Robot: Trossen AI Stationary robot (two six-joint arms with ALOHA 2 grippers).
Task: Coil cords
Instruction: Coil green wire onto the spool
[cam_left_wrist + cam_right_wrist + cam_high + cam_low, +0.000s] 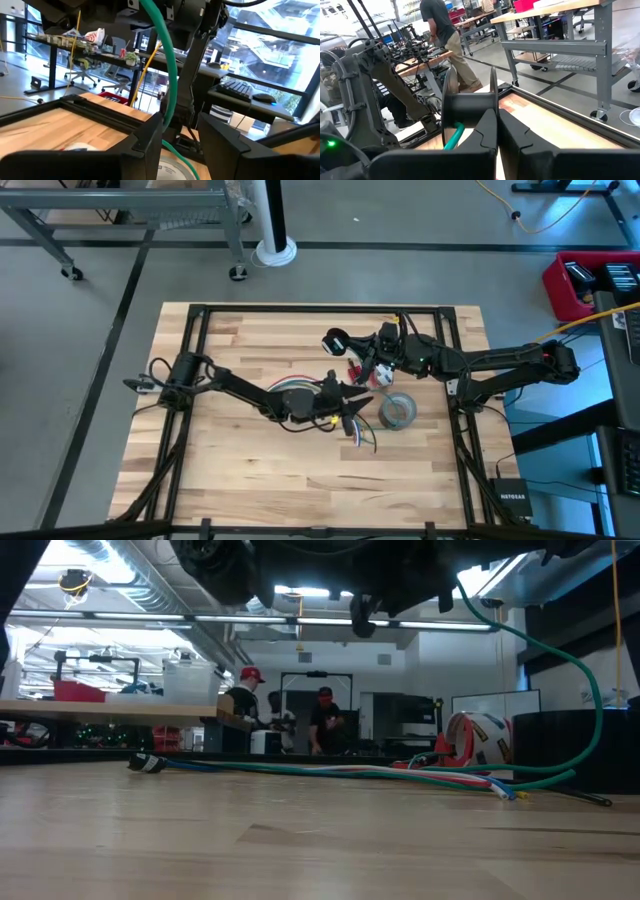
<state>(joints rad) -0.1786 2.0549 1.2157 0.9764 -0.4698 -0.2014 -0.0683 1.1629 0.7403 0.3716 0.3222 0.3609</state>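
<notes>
- High view: left hand [352,404] parted mid-desk [250,470] over multicoloured cords [300,388]; right hand [366,356], pinched shut, beside black spool [334,342]. Could collide.
- Low view: cords lying flat; green cord [560,660] looping up, liable to snag.
- Left wrist view: green cord between fingers [150,137], ungripped; may slip.
- Right wrist view: spool may tip.

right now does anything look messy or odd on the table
The multicoloured cords sprawl loose across the table, not coiled. A green cord hangs up from the left gripper toward the black spool.
</notes>
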